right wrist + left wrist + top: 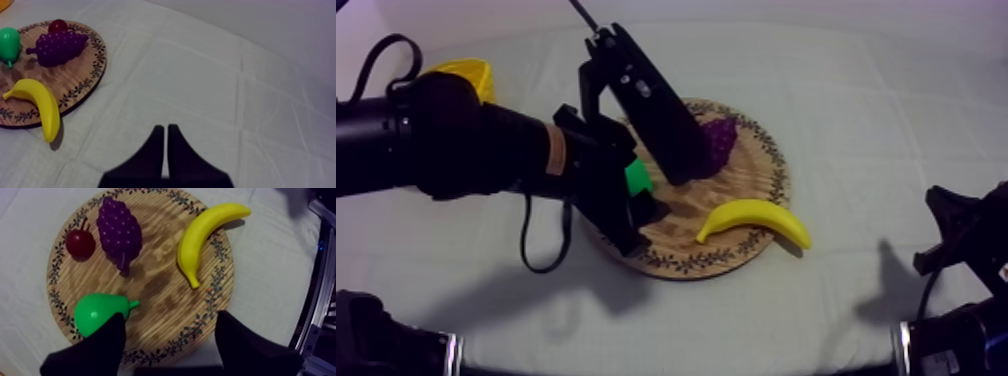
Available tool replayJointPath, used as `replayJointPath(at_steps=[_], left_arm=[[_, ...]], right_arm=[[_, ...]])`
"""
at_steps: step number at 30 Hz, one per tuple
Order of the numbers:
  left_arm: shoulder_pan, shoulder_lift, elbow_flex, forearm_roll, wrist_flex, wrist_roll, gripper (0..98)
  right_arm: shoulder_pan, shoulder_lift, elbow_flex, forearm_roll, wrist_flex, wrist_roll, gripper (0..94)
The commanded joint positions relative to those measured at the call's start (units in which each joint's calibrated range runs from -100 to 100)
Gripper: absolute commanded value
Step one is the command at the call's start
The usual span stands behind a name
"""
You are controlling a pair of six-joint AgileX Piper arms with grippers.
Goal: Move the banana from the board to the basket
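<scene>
I am hovering my left gripper (170, 345), fingers spread and empty, over the wooden board's (160, 295) near rim, beside the pear (97, 313). Farther on, the banana (200, 238) is lying across the board's rim, near the grapes (119, 228) and small red fruit (80, 243). My right gripper (165, 150), pressed together, is hanging over creased grey-white cloth (200, 75) beside the board. From above, the yellow basket (466, 75) is sitting well apart from the board.

Purple bunch of grapes (119, 228) lying flat, and I'll take my bearings from that. Small red fruit (80, 243) sits just beside the grapes' broad end. Green pear (97, 313) is down on its side, apart from the grapes, off their narrow end, short stalk poking out sideways. Farther out from the grapes spreads the desk's grey-white cloth (200, 75), marked by faint fold lines.
</scene>
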Motion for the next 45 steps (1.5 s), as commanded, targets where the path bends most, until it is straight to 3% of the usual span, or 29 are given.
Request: replayJointPath(at_steps=[1, 9, 19, 36, 45], left_arm=[[0.05, 0.7, -0.66, 0.13, 0.07, -0.1, 67.1], [0.05, 7.23, -7.0, 2.06, 3.62, -1.31, 65.3], [0.68, 20.44, -21.74, 4.03, 13.18, -3.12, 65.3], [1.51, 40.44, -48.66, 2.6, 37.93, -1.36, 66.5], [2.08, 47.14, -58.27, 1.31, 47.43, -0.42, 65.3]], right_arm=[[-0.03, -0.04, -0.03, -0.03, -0.01, 0.01, 0.5], [-0.03, -0.04, -0.03, -0.03, -0.01, 0.01, 0.5], [-0.03, -0.04, -0.03, -0.03, -0.01, 0.01, 0.5], [-0.03, -0.04, -0.03, -0.03, -0.01, 0.0, 0.5], [-0.03, -0.04, -0.03, -0.03, -0.01, 0.01, 0.5]])
